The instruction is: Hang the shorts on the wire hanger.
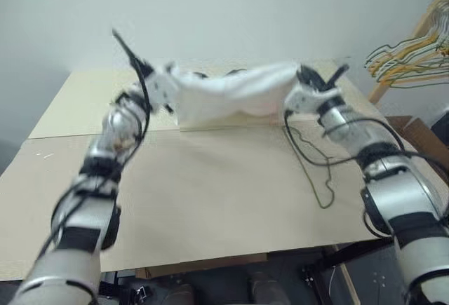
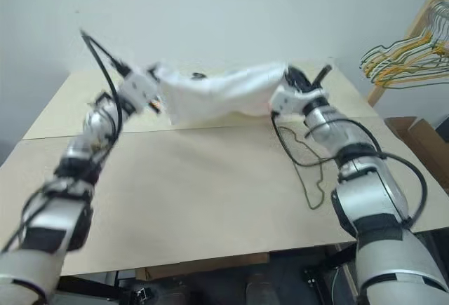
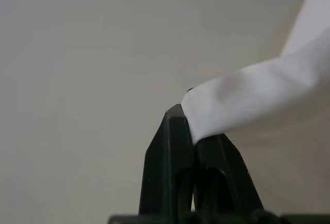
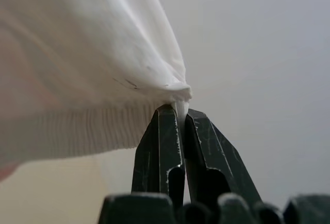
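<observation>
The white shorts (image 1: 231,95) hang stretched in the air between my two grippers, above the far half of the table (image 1: 210,207). My left gripper (image 1: 168,75) is shut on one end of the cloth; in the left wrist view its fingertips (image 3: 181,121) pinch a white fold (image 3: 247,100). My right gripper (image 1: 303,75) is shut on the other end, with its fingertips (image 4: 167,121) clamped on a corner beside the ribbed waistband (image 4: 77,131). The thin wire hanger (image 1: 317,168) lies flat on the table below my right gripper, apart from the shorts.
A bunch of yellowish and grey hangers (image 1: 410,56) hangs on a wooden rack at the far right. A cardboard box (image 1: 421,137) stands beside the table's right edge. A grey wall rises behind the table.
</observation>
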### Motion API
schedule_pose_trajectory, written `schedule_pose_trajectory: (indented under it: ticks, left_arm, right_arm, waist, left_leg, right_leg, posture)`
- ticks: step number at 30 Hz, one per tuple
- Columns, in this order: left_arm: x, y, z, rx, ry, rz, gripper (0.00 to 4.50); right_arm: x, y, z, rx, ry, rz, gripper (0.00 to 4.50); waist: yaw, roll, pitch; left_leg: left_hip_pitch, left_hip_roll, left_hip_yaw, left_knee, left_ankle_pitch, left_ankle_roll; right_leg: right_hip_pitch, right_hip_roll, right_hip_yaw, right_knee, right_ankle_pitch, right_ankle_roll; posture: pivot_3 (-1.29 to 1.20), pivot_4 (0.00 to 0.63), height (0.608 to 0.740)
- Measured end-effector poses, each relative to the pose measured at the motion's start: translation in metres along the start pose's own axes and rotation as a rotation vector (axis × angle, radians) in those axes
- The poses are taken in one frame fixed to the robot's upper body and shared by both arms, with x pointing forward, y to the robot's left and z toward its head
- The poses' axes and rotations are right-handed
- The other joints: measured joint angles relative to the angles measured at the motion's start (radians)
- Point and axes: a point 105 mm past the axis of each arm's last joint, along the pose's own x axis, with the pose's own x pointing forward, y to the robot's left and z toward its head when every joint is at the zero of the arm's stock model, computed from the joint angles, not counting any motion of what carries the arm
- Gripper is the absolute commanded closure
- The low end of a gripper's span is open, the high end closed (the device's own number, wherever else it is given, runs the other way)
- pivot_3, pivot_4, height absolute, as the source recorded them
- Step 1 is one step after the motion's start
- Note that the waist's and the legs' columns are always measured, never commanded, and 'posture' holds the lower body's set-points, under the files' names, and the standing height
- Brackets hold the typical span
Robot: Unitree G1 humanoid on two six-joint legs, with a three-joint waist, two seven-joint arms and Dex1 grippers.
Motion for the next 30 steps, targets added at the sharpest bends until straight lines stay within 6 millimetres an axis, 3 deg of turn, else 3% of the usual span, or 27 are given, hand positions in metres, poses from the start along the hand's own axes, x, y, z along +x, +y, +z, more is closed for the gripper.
schedule_pose_trajectory:
  ticks: [2, 4, 8, 11, 14, 17, 26, 30]
  left_arm:
    - [-0.027, -0.028, -0.005, -0.056, 0.056, -0.116, 4.46]
    - [-0.039, -0.029, 0.004, -0.054, 0.071, -0.181, 4.46]
    - [-0.068, -0.02, 0.019, 0.02, 0.108, -0.301, 4.46]
    - [-0.107, -0.041, 0.01, 0.046, 0.225, -0.541, 4.46]
    - [-0.134, -0.056, 0.004, 0.036, 0.316, -0.708, 4.46]
    - [-0.161, -0.072, 0.016, 0.05, 0.333, -0.889, 4.46]
    - [-0.2, -0.107, 0.049, -0.009, 0.275, -1.153, 4.46]
    - [-0.205, -0.109, 0.051, -0.015, 0.282, -1.178, 4.46]
  right_arm:
    - [-0.02, 0.03, -0.002, -0.005, -0.036, 0.122, 4.5]
    - [-0.028, 0.047, 0.008, -0.004, -0.098, 0.196, 4.5]
    - [-0.035, 0.058, 0.031, -0.038, -0.25, 0.268, 4.5]
    - [-0.054, 0.069, 0.033, -0.074, -0.323, 0.356, 4.5]
    - [-0.071, 0.085, 0.036, -0.077, -0.36, 0.438, 4.5]
    - [-0.091, 0.096, 0.041, -0.083, -0.412, 0.516, 4.5]
    - [-0.137, 0.11, 0.049, -0.027, -0.449, 0.634, 4.5]
    - [-0.147, 0.108, 0.059, -0.013, -0.461, 0.643, 4.5]
  waist:
    - [-0.007, 0.0, 0.0]
    - [-0.008, 0.0, 0.0]
    - [-0.004, 0.0, 0.001]
    - [0.001, 0.0, 0.002]
    - [0.009, -0.001, 0.003]
    - [0.009, -0.001, 0.003]
    - [0.024, -0.002, 0.004]
    - [0.028, -0.002, 0.004]
  left_leg:
    - [0.0, 0.002, -0.003, 0.001, -0.002, 0.004]
    - [0.001, 0.001, -0.004, 0.006, -0.005, 0.008]
    - [0.021, 0.0, -0.003, 0.006, -0.006, 0.01]
    - [0.041, 0.002, -0.001, 0.005, -0.008, 0.013]
    - [0.042, 0.003, 0.0, 0.005, -0.008, 0.014]
    - [0.04, 0.004, 0.0, 0.005, -0.01, 0.016]
    - [0.04, 0.005, 0.002, 0.005, -0.014, 0.022]
    - [0.042, 0.005, 0.004, 0.005, -0.014, 0.022]
  right_leg:
    - [0.0, 0.001, 0.002, 0.001, 0.0, -0.001]
    - [0.0, 0.002, 0.002, 0.006, 0.001, -0.001]
    - [0.018, 0.002, 0.004, 0.006, -0.001, -0.002]
    - [0.037, 0.002, 0.003, 0.004, -0.005, -0.004]
    - [0.037, 0.002, 0.004, 0.004, -0.007, -0.007]
    - [0.036, 0.003, 0.005, 0.004, -0.007, -0.005]
    - [0.036, 0.003, 0.005, 0.001, -0.01, -0.006]
    - [0.037, 0.004, 0.005, 0.002, -0.012, -0.01]
  posture:
    - [0.04, 0.018, 0.74]
    - [0.04, 0.021, 0.74]
    - [0.04, 0.023, 0.74]
    - [0.04, 0.026, 0.74]
    - [0.03, 0.028, 0.74]
    - [0.02, 0.03, 0.74]
    - [-0.01, 0.04, 0.74]
    - [-0.02, 0.043, 0.74]
